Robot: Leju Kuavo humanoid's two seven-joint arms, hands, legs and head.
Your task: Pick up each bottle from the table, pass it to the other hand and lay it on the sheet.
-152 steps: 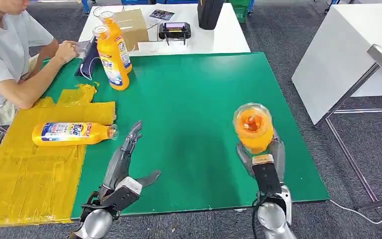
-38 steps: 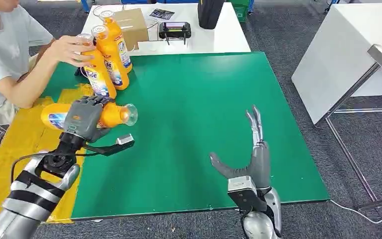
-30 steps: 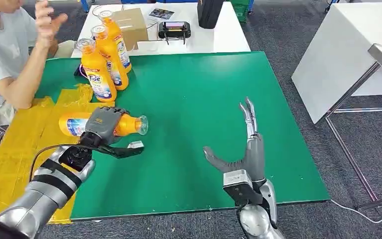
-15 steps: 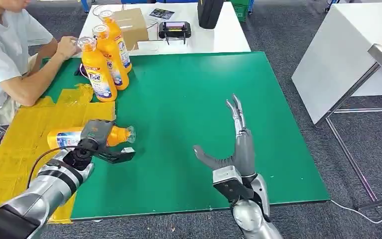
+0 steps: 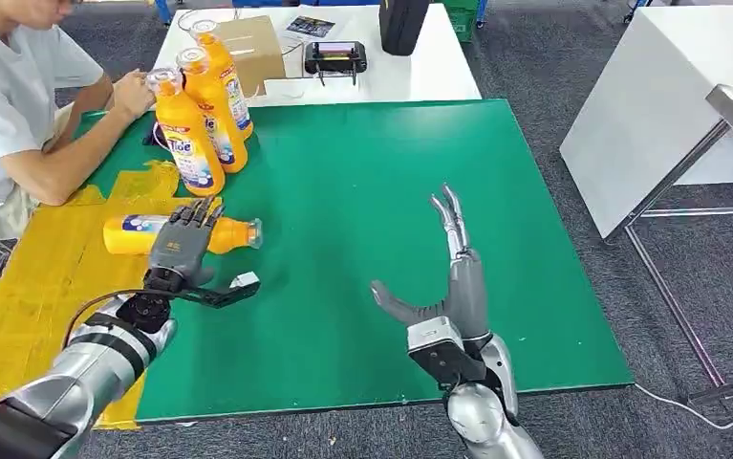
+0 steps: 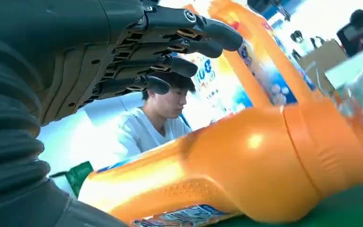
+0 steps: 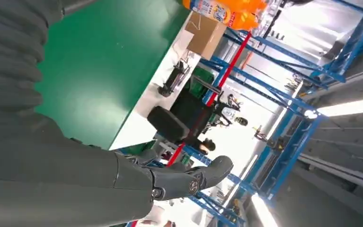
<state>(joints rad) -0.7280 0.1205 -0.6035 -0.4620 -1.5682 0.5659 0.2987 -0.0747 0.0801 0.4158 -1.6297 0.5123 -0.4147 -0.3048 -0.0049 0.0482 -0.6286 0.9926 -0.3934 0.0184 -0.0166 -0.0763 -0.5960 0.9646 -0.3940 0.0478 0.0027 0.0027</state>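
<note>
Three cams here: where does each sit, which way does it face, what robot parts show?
Head view: high, facing down at the green table; left hand, right hand.
Left wrist view: behind the left hand, low, at the lying bottle.
Right wrist view: behind the right hand, across the table toward shelving.
Shared: head and left wrist views show the lying bottle.

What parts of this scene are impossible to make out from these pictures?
- Lying bottle: in the head view the left hand covers its middle, so any contact is unclear.
- Its label: cut off by the left wrist picture's edge.
- Black device on the white table: too small to identify.
- Person: cropped by the head view's edge.
</note>
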